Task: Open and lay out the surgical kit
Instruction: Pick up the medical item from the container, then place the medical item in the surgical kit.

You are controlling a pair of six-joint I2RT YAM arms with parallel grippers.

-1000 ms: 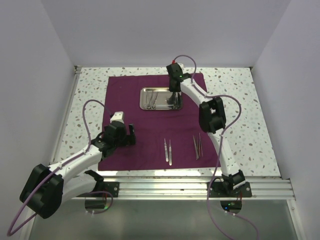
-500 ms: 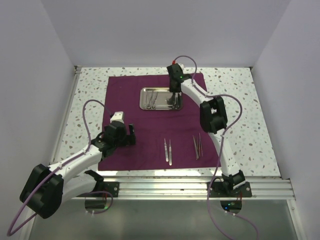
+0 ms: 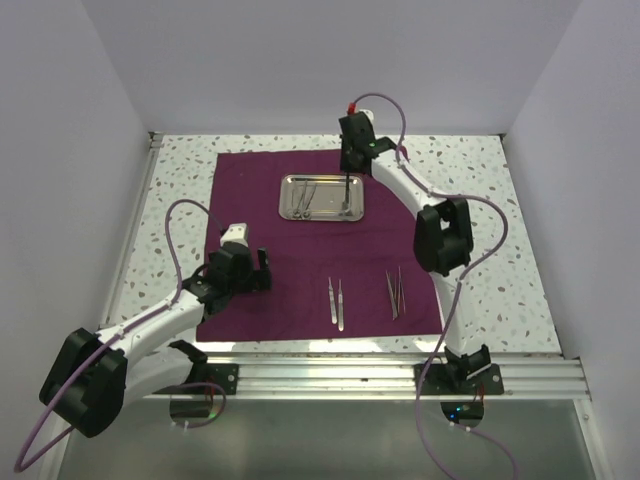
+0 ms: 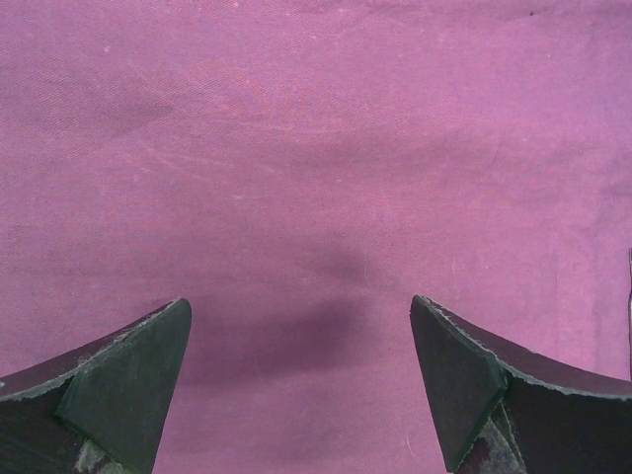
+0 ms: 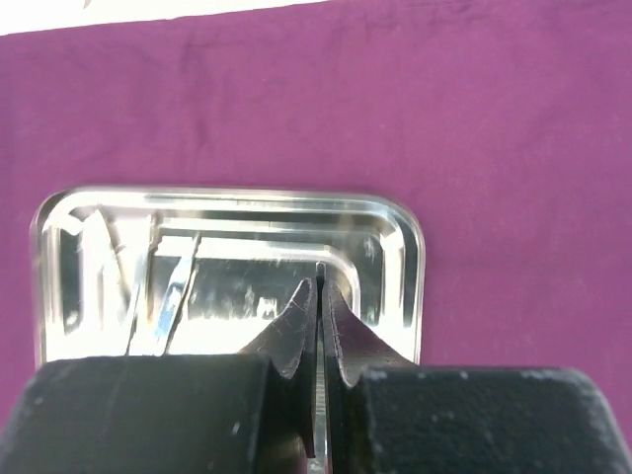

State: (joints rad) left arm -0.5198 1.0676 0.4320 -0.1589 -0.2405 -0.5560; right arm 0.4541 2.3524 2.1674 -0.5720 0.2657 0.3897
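Note:
The magenta cloth wrap (image 3: 250,200) lies spread flat on the table. The steel tray (image 3: 322,178) sits on its far half with ring-handled instruments (image 3: 305,198) inside. My right gripper (image 3: 347,178) hovers over the tray's right part, shut on a thin silver instrument (image 3: 345,200) that hangs down from it. In the right wrist view the fingers (image 5: 296,316) pinch this thin blade (image 5: 320,395) above the tray (image 5: 410,276). My left gripper (image 3: 262,270) is open and empty, low over bare cloth (image 4: 316,148).
Four thin instruments lie on the cloth's near half, two scalpel-like ones at the middle (image 3: 335,300) and two tweezers to the right (image 3: 395,290). Speckled tabletop (image 3: 470,200) surrounds the cloth. White walls stand at the left, back and right.
My right gripper has risen and drawn back from the tray floor with the thin instrument in it, and its elbow has swung right. The left arm has not moved.

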